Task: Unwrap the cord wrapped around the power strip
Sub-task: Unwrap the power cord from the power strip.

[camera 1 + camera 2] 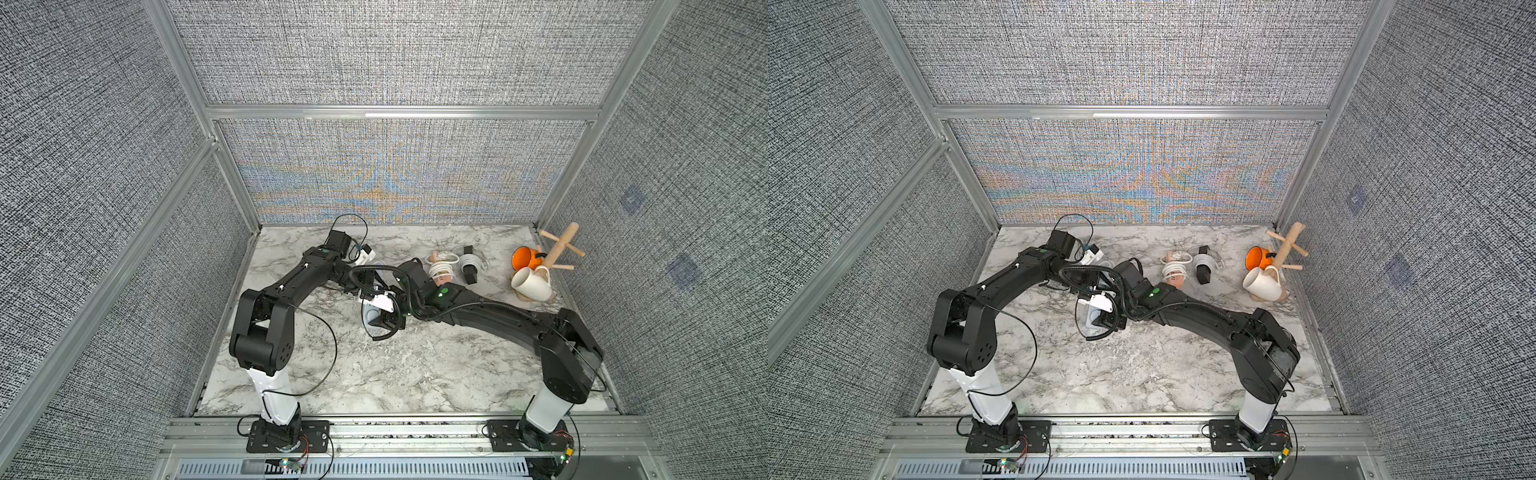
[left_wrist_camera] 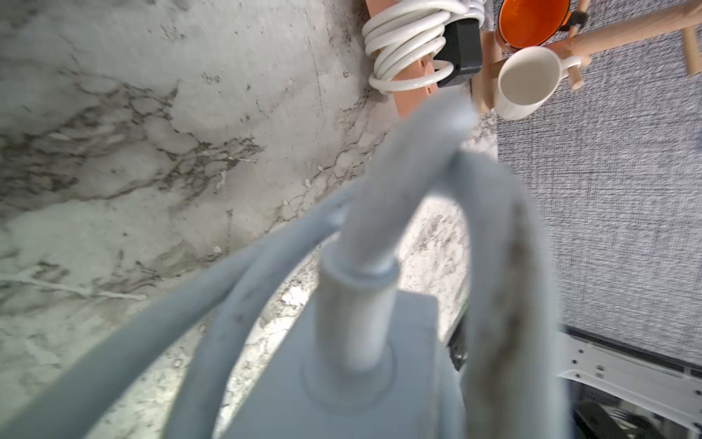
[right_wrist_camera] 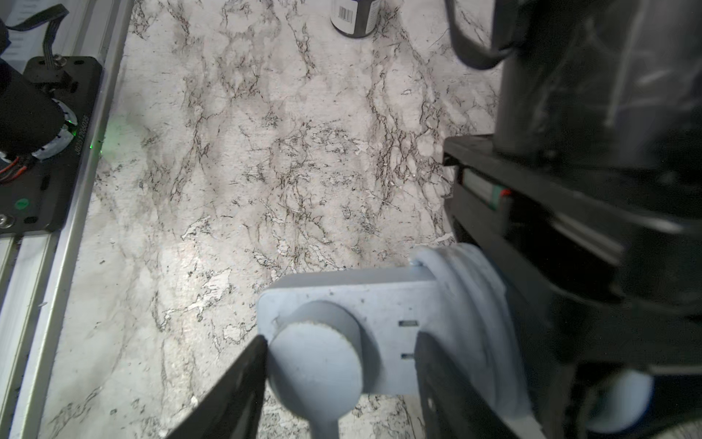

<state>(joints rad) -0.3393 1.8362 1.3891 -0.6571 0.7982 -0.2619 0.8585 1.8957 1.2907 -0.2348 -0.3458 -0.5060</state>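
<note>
Straddling the plug [image 3: 315,365] with my right gripper [image 3: 340,341], jaws apart, lower centre; my left gripper [image 3: 539,266] clamps the pale-blue power strip [image 3: 342,300], cord [image 3: 467,304] coils still wound: unwrapping barely begun.

Room is tight around the power strip [image 1: 369,316]. The right pincer [image 3: 342,342] straddles its round plug [image 3: 315,365] with jaws apart, the right arm [image 1: 490,320] slants in over it, and the left arm [image 1: 299,282] comes in just behind. From the strip toward the arm bases the tabletop [image 1: 395,374] lies open and wide, and toward the back wall there is a narrower bare band. On the strip's right-arm side stand a peach strip wound in white cord [image 1: 441,270] and a black one [image 1: 469,275]. Beyond them an orange mug [image 1: 524,257], a white mug [image 1: 530,284] and a wooden mug tree [image 1: 557,249] crowd the corner.
</note>
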